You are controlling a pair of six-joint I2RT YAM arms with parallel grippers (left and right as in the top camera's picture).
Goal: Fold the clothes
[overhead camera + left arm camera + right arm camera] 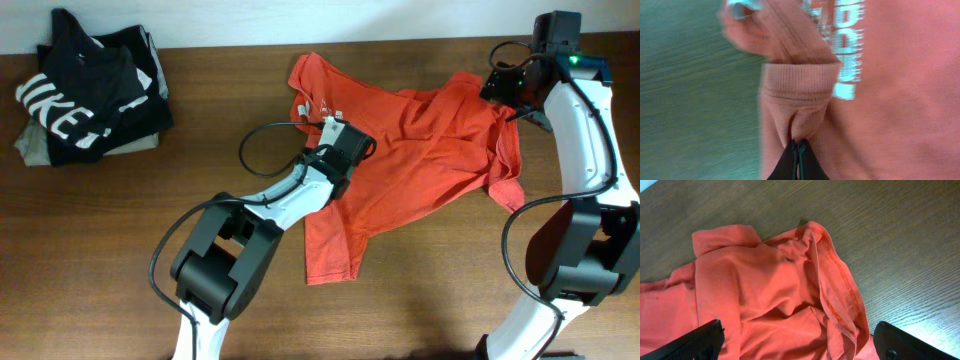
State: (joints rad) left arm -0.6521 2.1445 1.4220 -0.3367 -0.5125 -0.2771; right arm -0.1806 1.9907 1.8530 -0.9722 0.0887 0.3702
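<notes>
The red-orange T-shirt (pixel 420 150) lies crumpled across the middle of the table, with white lettering and a small white label near its neck. My left gripper (pixel 335 140) is shut on the shirt's ribbed collar fabric (pixel 797 87), fingertips pinched together (pixel 798 146), with white print beside it (pixel 847 40). My right gripper (pixel 505 90) is open wide over the shirt's bottom hem; in the right wrist view the hem lies bunched between the spread fingers (pixel 800 340), which do not hold it.
A black shirt with large white letters (pixel 85 95) lies on a grey-olive folded garment (pixel 35 145) at the table's far left. Bare wooden table (pixel 100 230) shows in front. A black cable (pixel 262 150) loops by the left arm.
</notes>
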